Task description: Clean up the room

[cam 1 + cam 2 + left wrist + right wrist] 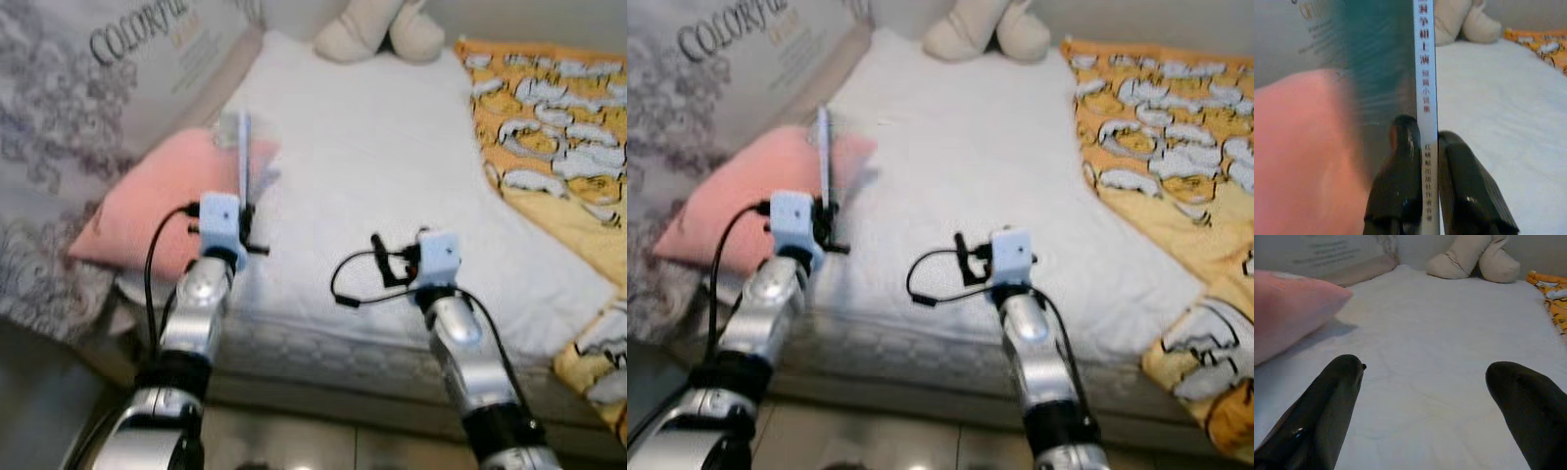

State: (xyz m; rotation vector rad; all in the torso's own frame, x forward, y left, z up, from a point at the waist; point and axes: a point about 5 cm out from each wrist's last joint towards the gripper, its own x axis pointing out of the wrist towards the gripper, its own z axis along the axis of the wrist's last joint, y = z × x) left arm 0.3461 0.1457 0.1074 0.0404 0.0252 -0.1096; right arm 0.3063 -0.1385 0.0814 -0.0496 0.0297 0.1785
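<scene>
A thin book (1424, 98) is pinched upright between the two black fingers (1400, 166) of the left claw (1426, 147), spine facing the wrist camera, with white spine and red and dark Chinese characters printed down it. In the head views the book (243, 157) is held edge-on above the near left part of the bed (392, 196), right over the edge of a pink pillow (157, 196). So the left claw (244, 211) is closed tight on the book, nothing loose there.

The right claw (1425, 401) is spread wide with nothing gripped between its fingers (1332, 401); it is held well above the bare white sheet, well apart from the pillow.

No boxes or bins can be made out, so nothing is sitting inside anything.

Other stuff around: a beige stuffed toy (377, 29) is propped at the far end of the bed against the wall. A yellow-orange patterned blanket (549, 127) is spread along the right side of the bed. On the left, a grey-patterned panel with "COLORFUL" lettering (137, 34) is leaned alongside the bed, just behind the pillow. Tiled floor (294, 441) is seen under the arms. The pictures are a bit blurred.
</scene>
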